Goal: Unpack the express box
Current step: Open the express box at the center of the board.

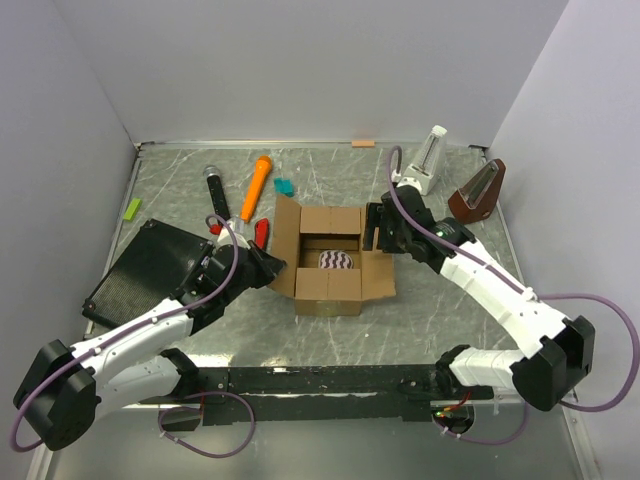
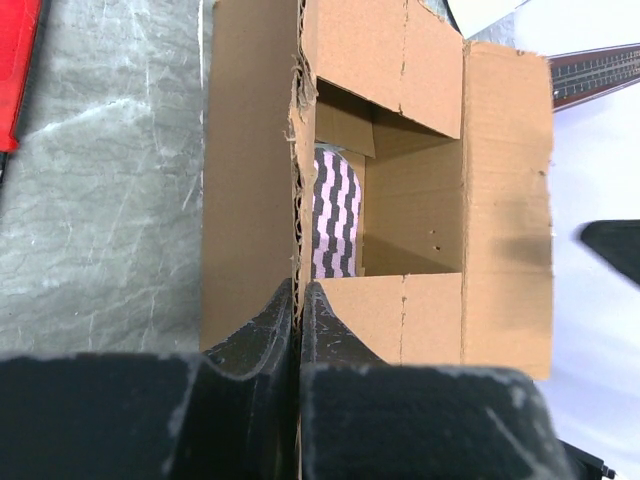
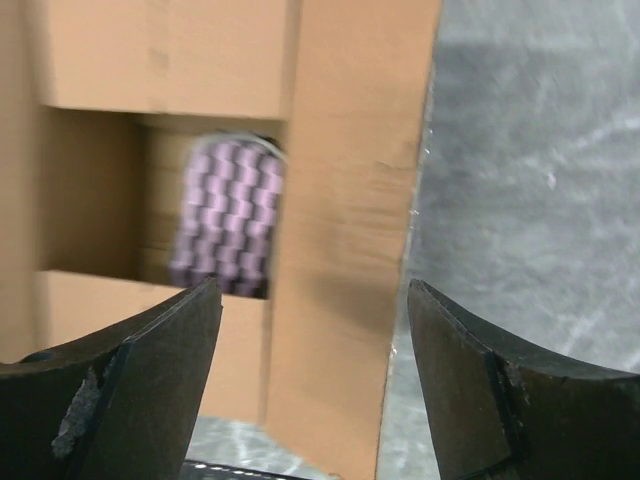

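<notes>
The express box [image 1: 330, 262] is a brown cardboard carton in the middle of the table with its flaps folded open. A purple-and-black wavy-patterned item [image 1: 336, 260] lies inside; it also shows in the left wrist view [image 2: 335, 215] and the right wrist view [image 3: 228, 215]. My left gripper [image 1: 272, 266] is shut on the edge of the box's left flap [image 2: 250, 170], with the fingertips pinching the corrugated edge [image 2: 298, 300]. My right gripper [image 1: 378, 230] is open and empty, hovering over the box's right flap [image 3: 350, 200] without touching it [image 3: 315, 300].
A flat black ribbed case [image 1: 150, 265] lies at the left. Behind the box are an orange tool [image 1: 257, 185], a black tool [image 1: 215, 190] and a teal piece [image 1: 284, 186], and a red item lies left of the box. A white device [image 1: 430, 160] and a brown wedge-shaped thing [image 1: 478, 190] stand back right.
</notes>
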